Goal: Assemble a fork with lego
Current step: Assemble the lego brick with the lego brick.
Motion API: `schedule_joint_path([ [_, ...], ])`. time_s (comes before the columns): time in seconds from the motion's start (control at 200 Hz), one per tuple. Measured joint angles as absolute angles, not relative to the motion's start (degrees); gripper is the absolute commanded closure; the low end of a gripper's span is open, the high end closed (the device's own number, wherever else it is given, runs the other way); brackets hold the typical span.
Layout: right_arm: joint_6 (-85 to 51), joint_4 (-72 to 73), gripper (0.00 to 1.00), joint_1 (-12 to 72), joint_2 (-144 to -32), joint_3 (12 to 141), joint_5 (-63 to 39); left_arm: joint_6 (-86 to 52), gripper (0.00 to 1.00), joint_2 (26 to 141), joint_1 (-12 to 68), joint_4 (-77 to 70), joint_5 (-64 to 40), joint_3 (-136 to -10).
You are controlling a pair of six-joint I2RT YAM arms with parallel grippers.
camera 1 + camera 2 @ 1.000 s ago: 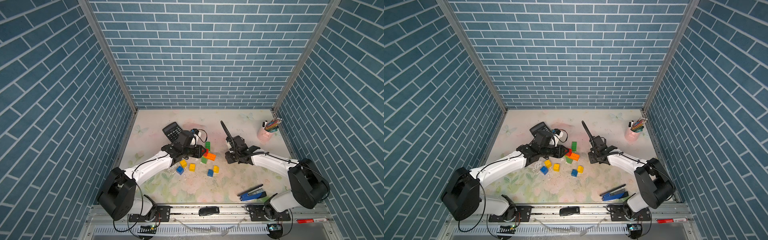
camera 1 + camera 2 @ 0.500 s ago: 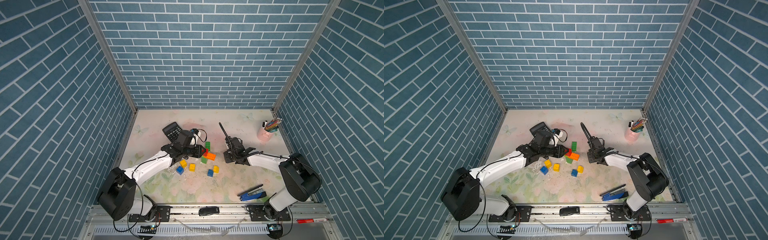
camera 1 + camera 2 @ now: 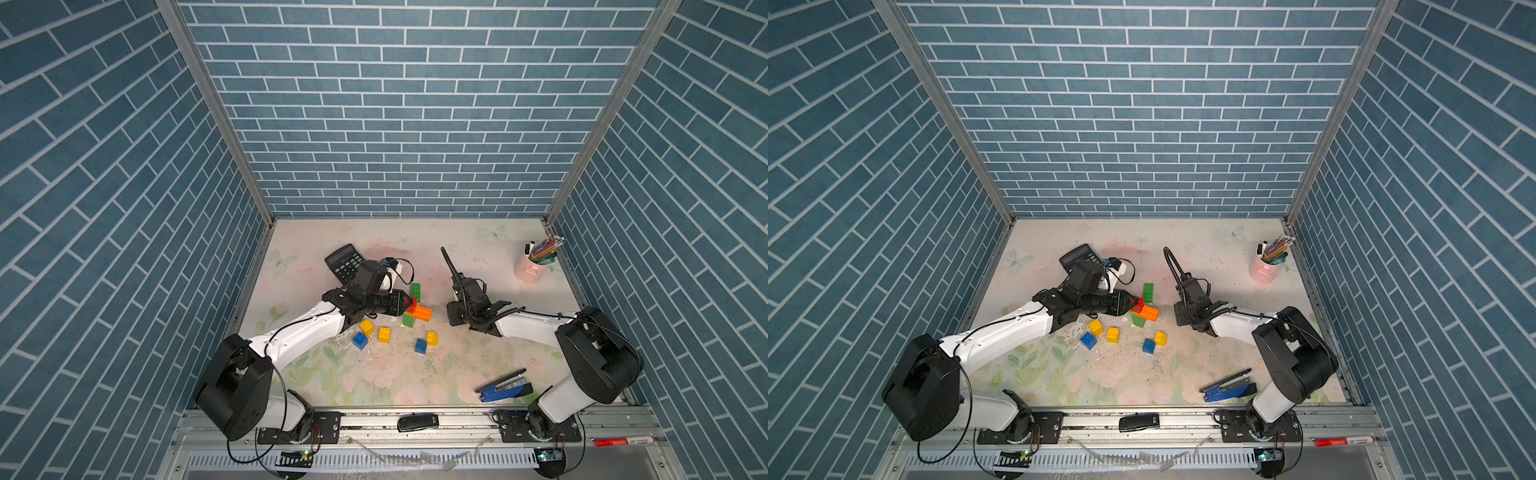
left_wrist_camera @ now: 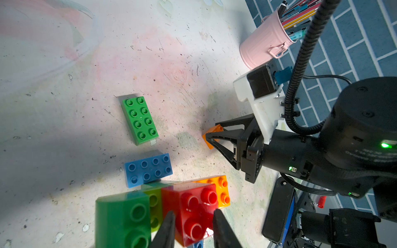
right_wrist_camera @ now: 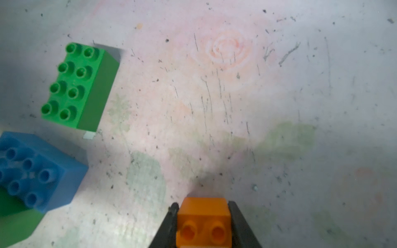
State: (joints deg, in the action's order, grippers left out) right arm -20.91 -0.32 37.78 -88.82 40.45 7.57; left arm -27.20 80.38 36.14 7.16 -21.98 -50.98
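The left gripper (image 4: 193, 212) is closed on a red brick (image 4: 191, 199), with one jaw on each side of it. This red brick belongs to a small cluster: an orange oblong brick (image 4: 222, 190) touches it on one side, and a lime brick (image 4: 155, 200) and then a dark green brick (image 4: 122, 219) are on the other side, so the cluster makes a short row. In both top views the row lies almost across the table (image 3: 374, 382), from the robot's left to its right. The cluster is held well above the table. The right gripper (image 5: 203, 204) is closed on a small orange brick (image 5: 203, 223), and two studs show on the face towards its wrist camera. From this brick the cluster lies towards the robot's left, near but apart, with bare table between them, and the orange end of the row is the nearest one. A blue oblong brick (image 4: 148, 169) lies just beside the cluster and a green oblong brick (image 4: 139, 120) is a bit further. As I judge it, the right arm must carry its brick leftwards to the cluster, and the studs probably need to be aligned first.
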Motion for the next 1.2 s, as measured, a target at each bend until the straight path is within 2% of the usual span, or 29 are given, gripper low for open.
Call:
schedule_joint_path([
  [0.195,-14.0,-0.8,1.0,37.9,-74.1,39.0,6.0,-27.2,0.68,80.4,35.8,7.0,-22.0,-51.0],
  [0.28,-10.2,-0.5,1.0,38.4,-71.4,41.3,2.9,-27.3,0.68,80.4,35.7,7.0,-22.0,-51.0],
  [0.585,-1.0,-8.5,1.0,44.2,-75.8,49.7,-7.0,-27.5,0.68,80.4,35.7,6.9,-22.1,-51.0],
  [1.2,9.1,-16.8,1.0,43.0,-83.2,57.3,-17.0,-27.6,0.68,80.4,35.6,6.1,-22.2,-50.7],
])
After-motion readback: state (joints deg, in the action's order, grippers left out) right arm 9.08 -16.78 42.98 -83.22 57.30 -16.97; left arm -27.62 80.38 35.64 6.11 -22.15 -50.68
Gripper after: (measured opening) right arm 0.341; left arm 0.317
